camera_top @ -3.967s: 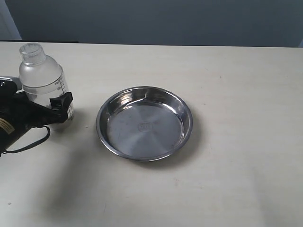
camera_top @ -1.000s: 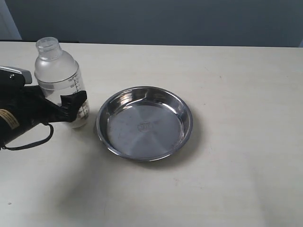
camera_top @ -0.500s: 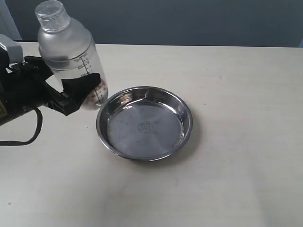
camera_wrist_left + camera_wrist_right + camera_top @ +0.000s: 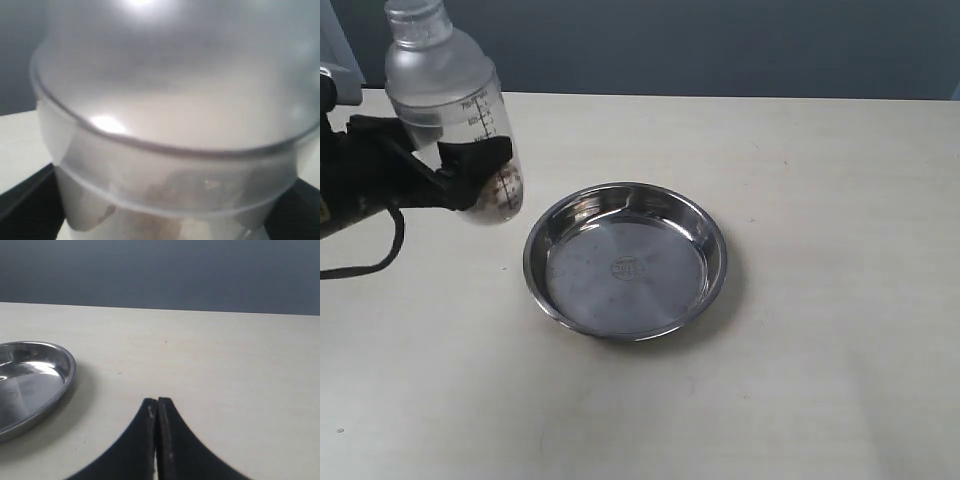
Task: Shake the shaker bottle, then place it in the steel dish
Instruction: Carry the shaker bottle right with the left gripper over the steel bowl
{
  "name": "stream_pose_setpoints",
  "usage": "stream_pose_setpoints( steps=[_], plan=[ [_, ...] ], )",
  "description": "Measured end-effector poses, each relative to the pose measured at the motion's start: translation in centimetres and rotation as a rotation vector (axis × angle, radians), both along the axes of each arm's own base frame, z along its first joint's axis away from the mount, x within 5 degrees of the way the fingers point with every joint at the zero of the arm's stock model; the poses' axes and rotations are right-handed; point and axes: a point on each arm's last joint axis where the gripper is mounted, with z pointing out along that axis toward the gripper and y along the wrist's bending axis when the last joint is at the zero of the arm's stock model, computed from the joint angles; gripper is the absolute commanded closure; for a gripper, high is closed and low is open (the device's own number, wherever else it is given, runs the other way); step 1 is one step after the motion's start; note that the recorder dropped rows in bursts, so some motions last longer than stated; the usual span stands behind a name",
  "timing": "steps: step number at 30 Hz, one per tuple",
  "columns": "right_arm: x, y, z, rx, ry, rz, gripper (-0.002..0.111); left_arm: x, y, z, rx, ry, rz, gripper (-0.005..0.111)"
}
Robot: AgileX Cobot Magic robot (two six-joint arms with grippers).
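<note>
The frosted shaker bottle [image 4: 448,105] hangs in the air at the far left, above the table and left of the steel dish [image 4: 700,295]. Its cap leans slightly left and brown granules lie near its base. My left gripper [image 4: 445,172] is shut on the bottle's lower body, one black finger [image 4: 475,160] across the front. In the left wrist view the bottle [image 4: 170,125] fills the frame with granules showing through its wall. My right gripper [image 4: 157,402] is shut on nothing, well above the table to the right of the dish [image 4: 65,377]. It is outside the exterior view.
The beige table [image 4: 820,200] runs back to a dark blue wall. A black cable [image 4: 380,255] loops under the left arm. The dish holds nothing.
The left gripper has lifted the bottle off the table, carried it up toward the dish, then swung it back left and higher. The dish has not moved.
</note>
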Motion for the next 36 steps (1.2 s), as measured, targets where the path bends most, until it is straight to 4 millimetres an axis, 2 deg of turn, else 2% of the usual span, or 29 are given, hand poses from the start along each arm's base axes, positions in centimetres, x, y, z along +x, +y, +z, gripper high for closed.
stream_pose_setpoints(
  steps=[5,10,13,22,25,26,28,31,32,33,34,36],
  plan=[
    [0.0,0.0,0.0,0.000,0.000,0.000,0.109,-0.1,-1.0,3.0,-0.051,-0.138,-0.098,0.106],
    [0.0,0.0,0.0,0.000,0.000,0.000,0.109,-0.3,-2.8,2.4,-0.084,-0.057,-0.171,0.106],
    [0.0,0.0,0.0,0.000,0.000,0.000,0.109,-0.4,-4.7,4.9,-0.084,-0.125,-0.245,0.106],
    [0.0,0.0,0.0,0.000,0.000,0.000,0.109,-0.4,-5.4,4.6,-0.016,-0.077,-0.255,0.106],
    [0.0,0.0,0.0,0.000,0.000,0.000,0.109,-0.3,-6.4,7.3,-0.045,-0.177,-0.325,0.106],
    [0.0,0.0,0.0,0.000,0.000,0.000,0.109,-0.2,-6.9,7.5,-0.041,-0.177,-0.329,0.106],
    [0.0,0.0,0.0,0.000,0.000,0.000,0.109,0.1,-8.0,6.3,-0.009,-0.102,-0.333,0.106],
    [0.0,0.0,0.0,0.000,0.000,0.000,0.109,0.3,-9.9,2.8,0.072,0.037,-0.385,0.106],
    [0.0,0.0,0.0,0.000,0.000,0.000,0.109,0.2,-10.4,2.6,0.105,0.045,-0.403,0.106],
    [0.0,0.0,0.0,0.000,0.000,0.000,0.109,0.1,-11.0,3.5,0.140,0.006,-0.413,0.106],
    [0.0,0.0,0.0,0.000,0.000,0.000,0.109,0.2,-11.3,5.9,0.155,-0.078,-0.381,0.106],
    [0.0,0.0,0.0,0.000,0.000,0.000,0.109,0.4,-11.2,7.5,0.115,-0.124,-0.333,0.106]
  ],
)
